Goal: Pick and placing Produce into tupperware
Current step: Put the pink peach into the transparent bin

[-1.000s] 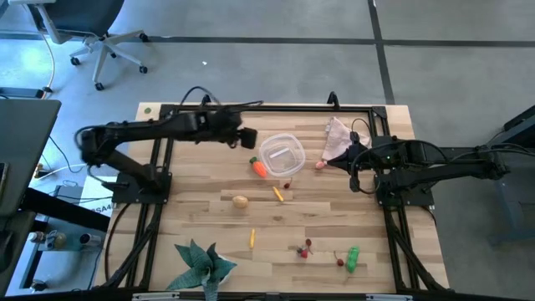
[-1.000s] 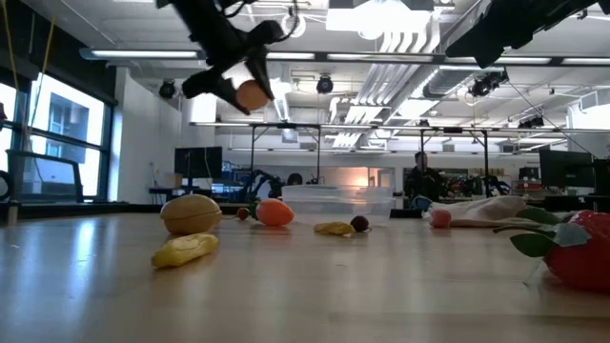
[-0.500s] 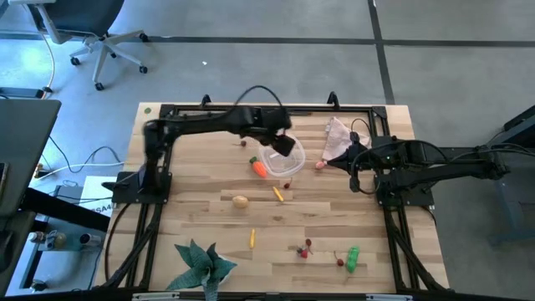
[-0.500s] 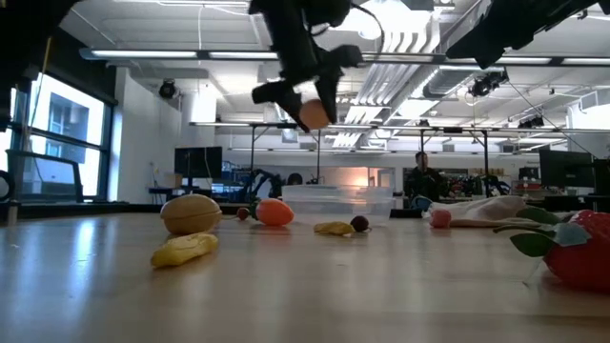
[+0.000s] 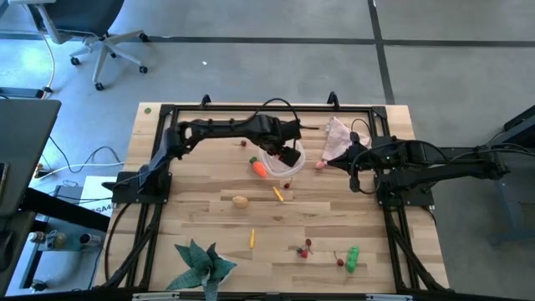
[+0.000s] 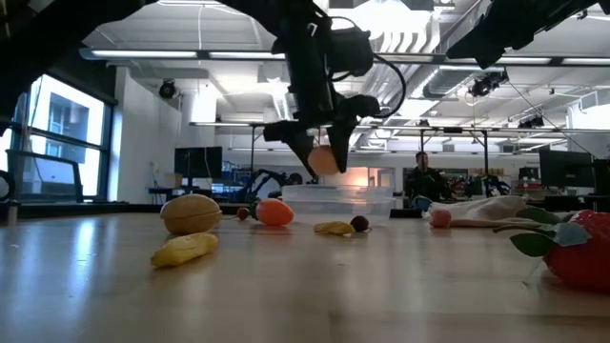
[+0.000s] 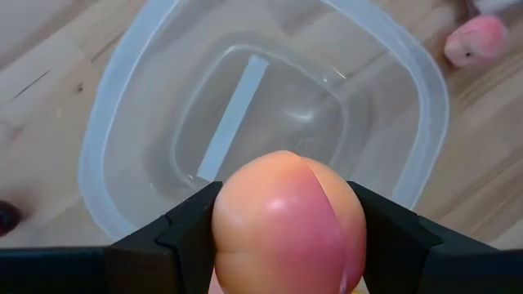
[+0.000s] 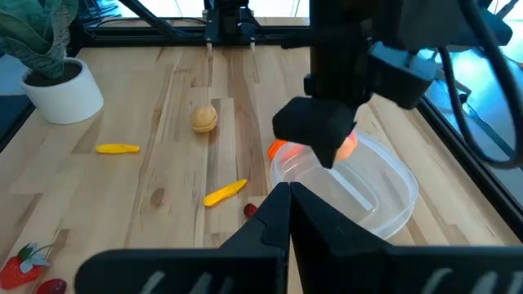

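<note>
Left gripper [image 6: 321, 162] pinches a peach-colored fruit [image 7: 288, 219] right above the tupperware [image 7: 122, 122], which has nothing inside yet, so all the other produce waits on the table [image 5: 201, 217].

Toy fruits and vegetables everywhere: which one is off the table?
The peach-coloured fruit, clamped in the left gripper above the clear tupperware. All the others lie on the table.

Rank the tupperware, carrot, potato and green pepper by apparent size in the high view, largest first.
1. tupperware, clearly largest, partly hidden by the left arm.
2. carrot and green pepper: look alike, unranked.
3. potato, smallest.
</note>
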Robot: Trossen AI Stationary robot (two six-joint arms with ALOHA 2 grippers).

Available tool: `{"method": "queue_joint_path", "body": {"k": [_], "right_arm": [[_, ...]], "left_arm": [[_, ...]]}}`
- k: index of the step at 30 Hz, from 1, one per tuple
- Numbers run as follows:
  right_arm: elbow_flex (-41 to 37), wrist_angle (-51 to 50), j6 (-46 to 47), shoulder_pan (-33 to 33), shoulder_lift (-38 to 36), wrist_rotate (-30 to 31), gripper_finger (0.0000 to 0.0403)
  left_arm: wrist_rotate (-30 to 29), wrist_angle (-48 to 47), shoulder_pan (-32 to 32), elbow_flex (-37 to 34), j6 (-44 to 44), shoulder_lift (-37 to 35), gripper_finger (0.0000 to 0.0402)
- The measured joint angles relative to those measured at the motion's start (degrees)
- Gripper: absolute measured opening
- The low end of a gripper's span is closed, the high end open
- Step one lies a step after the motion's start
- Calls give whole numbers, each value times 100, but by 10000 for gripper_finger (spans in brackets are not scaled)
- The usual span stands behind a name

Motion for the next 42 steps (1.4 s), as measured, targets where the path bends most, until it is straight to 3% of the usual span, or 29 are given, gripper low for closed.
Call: {"method": "queue_joint_path", "body": {"k": [42], "right_arm": [[0,-23,1,1,1,-1,0]], "left_arm": [[215,225,-38,-31,170,642,221]]}}
